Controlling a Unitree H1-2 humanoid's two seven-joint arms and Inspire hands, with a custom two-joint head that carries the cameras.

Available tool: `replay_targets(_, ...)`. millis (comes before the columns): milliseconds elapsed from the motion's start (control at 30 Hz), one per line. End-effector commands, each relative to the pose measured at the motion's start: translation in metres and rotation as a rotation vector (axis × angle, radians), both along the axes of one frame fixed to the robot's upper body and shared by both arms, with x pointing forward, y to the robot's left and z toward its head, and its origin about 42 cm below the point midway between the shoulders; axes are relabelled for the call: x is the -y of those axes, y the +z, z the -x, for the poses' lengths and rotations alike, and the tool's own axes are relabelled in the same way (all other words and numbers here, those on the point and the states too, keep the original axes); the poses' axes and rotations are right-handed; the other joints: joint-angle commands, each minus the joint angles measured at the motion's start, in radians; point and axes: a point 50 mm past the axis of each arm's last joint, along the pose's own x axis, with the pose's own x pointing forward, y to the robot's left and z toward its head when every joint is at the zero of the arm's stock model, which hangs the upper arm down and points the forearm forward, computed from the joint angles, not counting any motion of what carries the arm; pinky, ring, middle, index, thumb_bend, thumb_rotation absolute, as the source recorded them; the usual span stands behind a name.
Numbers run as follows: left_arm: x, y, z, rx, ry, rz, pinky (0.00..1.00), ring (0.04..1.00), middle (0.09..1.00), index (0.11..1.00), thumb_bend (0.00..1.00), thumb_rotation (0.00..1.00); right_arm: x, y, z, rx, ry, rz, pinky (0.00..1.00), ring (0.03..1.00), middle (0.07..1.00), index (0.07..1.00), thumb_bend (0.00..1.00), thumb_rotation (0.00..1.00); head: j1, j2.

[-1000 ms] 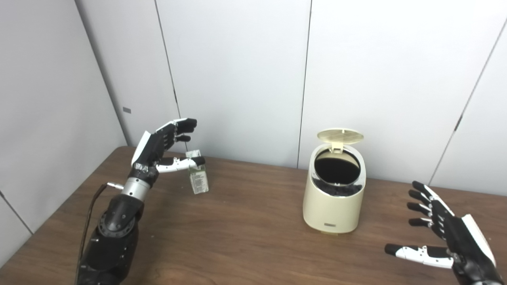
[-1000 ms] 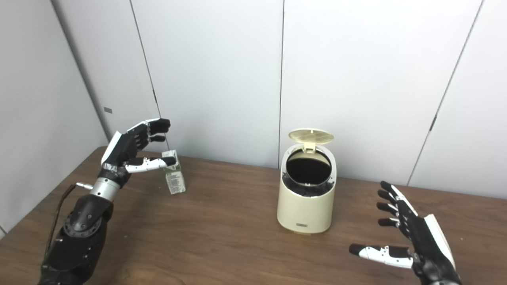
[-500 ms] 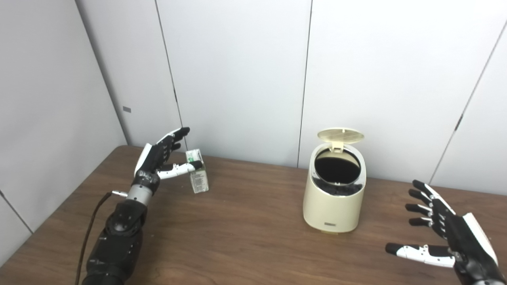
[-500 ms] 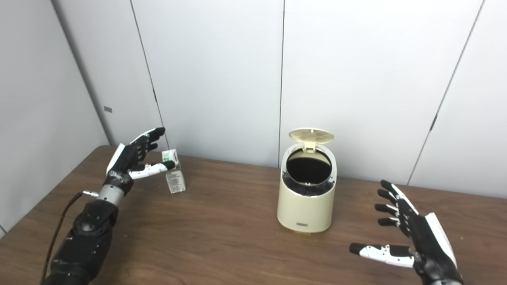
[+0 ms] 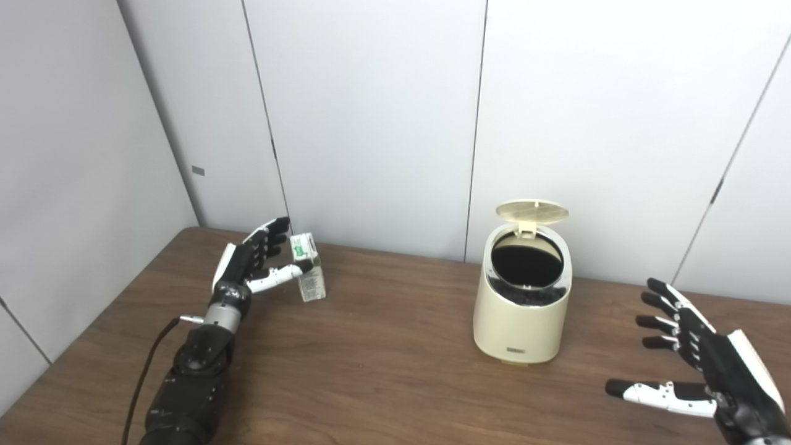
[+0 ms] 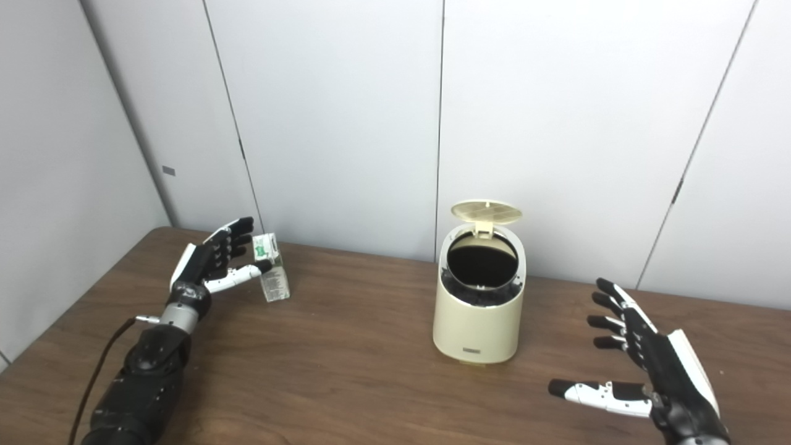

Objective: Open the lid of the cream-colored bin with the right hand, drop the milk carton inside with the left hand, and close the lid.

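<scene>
The milk carton [image 5: 307,267] stood upright at about ten o'clock on the wooden table [image 5: 383,364], its long axis vertical and its folded top edge running toward the wall. From my remote station I saw green print on its slanted top and small dark print on its side, none of it readable. My left hand [image 5: 252,266] sat just beside the carton with fingers spread and nothing gripped; the white thumb crossed in front of the carton's near face, and I could not tell from either view whether it was touching. The left eye view showed the thumb tip lying over the carton's front, while the right eye view placed it against the carton's left edge and showed more of the green top [image 6: 264,248].

The cream-colored bin [image 5: 522,312] stood well apart at about two o'clock, its mouth facing me and tilted upward. Its lid [image 5: 532,212] was raised on the rear hinge, swung well up above the dark opening. A small plate low on the bin's front bore markings too small to read.

My right hand [image 6: 649,371] hovered at about four o'clock, clear of the bin, fingers splayed wide and thumb stretched toward it, holding nothing.
</scene>
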Motion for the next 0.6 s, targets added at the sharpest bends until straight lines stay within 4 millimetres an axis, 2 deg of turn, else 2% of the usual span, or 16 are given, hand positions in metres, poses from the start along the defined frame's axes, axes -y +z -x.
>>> replay_targets(0, -0.002, 0.039, -0.019, 0.122, -0.005, 0.001, 0.82, 0.844, 0.862, 0.877, 0.9, 0.23, 0.001, 0.02, -0.001, 0.073, 0.011, 0.003, 0.72, 0.811, 0.9, 0.922, 0.75, 0.0, 0.001, 0.0)
replay_targets(133, 0.003, 0.035, -0.02, 0.117, -0.003, 0.015, 0.77, 0.816, 0.849, 0.88, 0.86, 0.22, 0.001, 0.02, 0.001, 0.071, 0.007, 0.005, 0.71, 0.809, 0.896, 0.92, 0.75, 0.0, -0.002, 0.001)
replay_targets(267, 0.006, 0.032, -0.021, 0.11, -0.009, 0.031, 0.78, 0.807, 0.842, 0.882, 0.83, 0.2, 0.001, 0.019, 0.002, 0.076, 0.011, -0.005, 0.69, 0.802, 0.893, 0.92, 0.75, 0.0, -0.006, 0.005)
replay_targets(567, 0.013, 0.025, -0.023, 0.103, -0.012, 0.071, 0.78, 0.799, 0.838, 0.872, 0.84, 0.18, 0.003, 0.018, 0.006, 0.078, 0.014, 0.0, 0.66, 0.811, 0.898, 0.921, 0.73, 0.0, -0.012, 0.01)
